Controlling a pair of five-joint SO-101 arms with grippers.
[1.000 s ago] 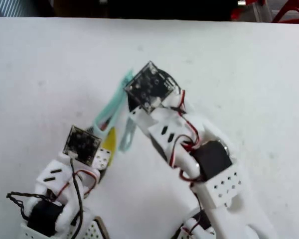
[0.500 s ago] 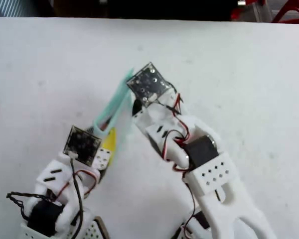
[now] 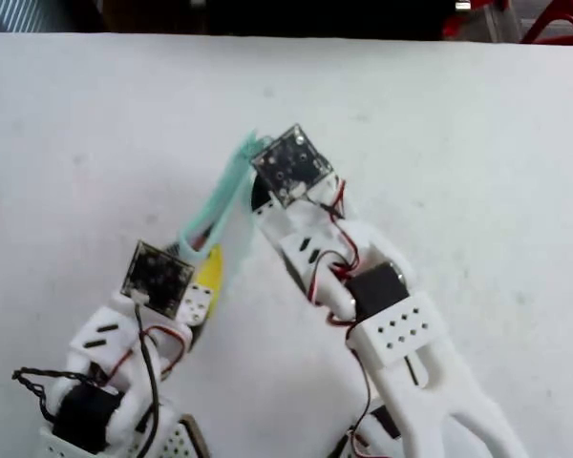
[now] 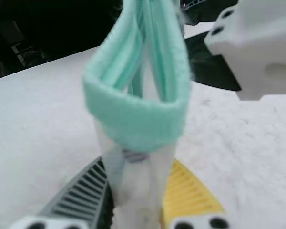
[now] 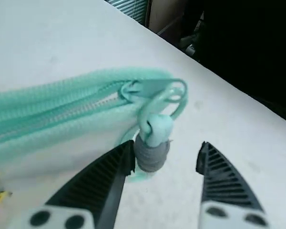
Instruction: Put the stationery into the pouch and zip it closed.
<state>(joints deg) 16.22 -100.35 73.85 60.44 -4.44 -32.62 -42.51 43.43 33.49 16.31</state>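
I see the mint-green fabric pouch with pale translucent sides standing on its narrow edge, a thin strip running aslant over the white bench; its near end is pinched between the jaws of the left gripper, where the green trim folds round in a loop; the zip line runs along its upper edge; the mint slider sits at the far end; from it a cord loop drops to a rounded mint pull with a grey collar, hanging beside the pouch's corner.
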